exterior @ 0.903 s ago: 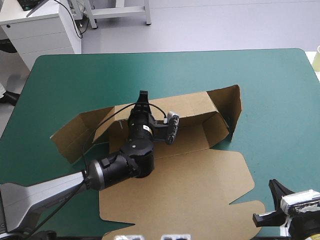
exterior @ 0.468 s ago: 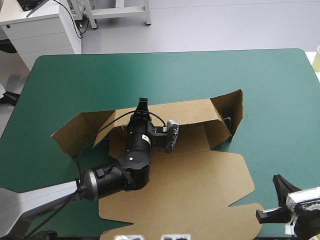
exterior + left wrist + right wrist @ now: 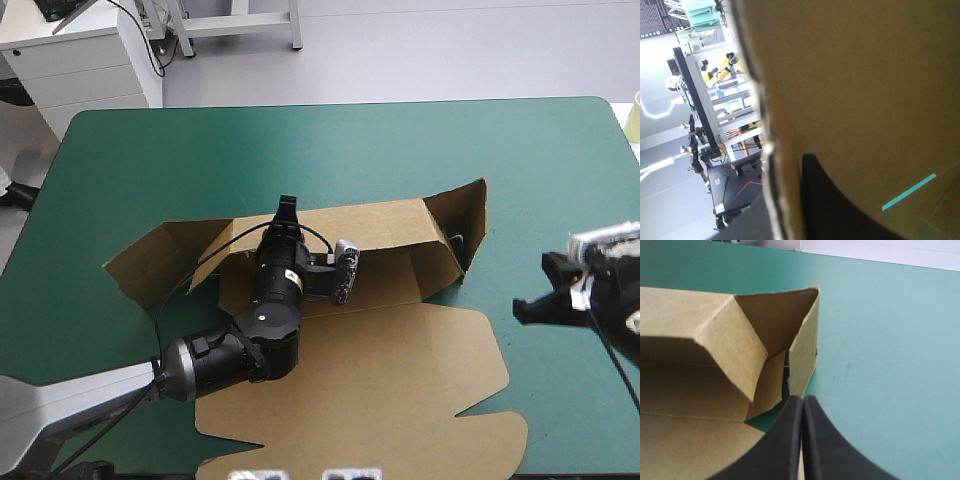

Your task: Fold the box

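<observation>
Here, the left claw (image 3: 287,210) is clamped on the far wall (image 3: 375,215) of the box (image 3: 400,380), at the middle of the desk (image 3: 350,140). The right claw (image 3: 801,401), closed and empty, points at the raised end flap (image 3: 802,357). We should nudge that flap inward slowly, holding the wall upright.

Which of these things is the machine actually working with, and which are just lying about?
In the job: brown box; left gripper, jaws shut on its back wall; right gripper, jaws shut, at its right end.
Lying about: pale object at the high view's right edge, cut off.
</observation>
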Action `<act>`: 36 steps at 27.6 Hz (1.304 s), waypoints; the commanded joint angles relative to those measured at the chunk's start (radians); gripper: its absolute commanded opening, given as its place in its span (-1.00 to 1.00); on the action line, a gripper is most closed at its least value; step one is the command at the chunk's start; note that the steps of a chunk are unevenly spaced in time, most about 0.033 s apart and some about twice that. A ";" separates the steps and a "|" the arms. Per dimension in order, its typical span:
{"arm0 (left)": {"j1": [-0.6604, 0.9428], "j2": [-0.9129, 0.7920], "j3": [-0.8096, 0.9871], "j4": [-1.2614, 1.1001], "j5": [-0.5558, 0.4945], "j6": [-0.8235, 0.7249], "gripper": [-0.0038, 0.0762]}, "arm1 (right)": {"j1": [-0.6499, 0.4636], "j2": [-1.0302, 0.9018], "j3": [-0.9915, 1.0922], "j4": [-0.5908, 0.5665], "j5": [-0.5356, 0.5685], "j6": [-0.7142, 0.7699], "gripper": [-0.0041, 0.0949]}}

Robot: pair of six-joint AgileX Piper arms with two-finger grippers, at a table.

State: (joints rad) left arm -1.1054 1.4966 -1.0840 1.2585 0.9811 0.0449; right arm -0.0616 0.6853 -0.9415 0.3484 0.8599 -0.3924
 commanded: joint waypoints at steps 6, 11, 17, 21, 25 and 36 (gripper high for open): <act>-0.007 -0.039 -0.019 0.078 -0.050 -0.012 -0.92 | -0.005 0.429 -0.349 0.084 -0.023 -0.104 -0.95; 0.006 -0.039 -0.019 0.076 -0.053 -0.017 -0.92 | -0.005 0.639 -0.541 0.114 0.088 -0.122 -0.94; 0.076 -0.039 -0.019 0.073 -0.053 -0.058 -0.92 | -0.005 0.786 -0.632 0.116 0.101 -0.143 -0.94; 0.108 -0.039 -0.019 0.071 -0.057 -0.058 -0.92 | -0.005 0.835 -0.632 0.145 0.138 -0.171 -0.94; 0.113 -0.039 -0.019 0.071 -0.078 -0.058 -0.92 | -0.005 0.847 -0.630 0.240 0.151 -0.230 -0.94; 0.111 -0.039 -0.019 0.071 -0.105 -0.058 -0.92 | 0.077 0.954 -0.630 0.184 0.089 -0.268 -0.94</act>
State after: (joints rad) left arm -0.9916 1.4966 -1.0822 1.2887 0.8727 0.0000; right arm -0.0291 1.6537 -1.5403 0.5502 0.9743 -0.6596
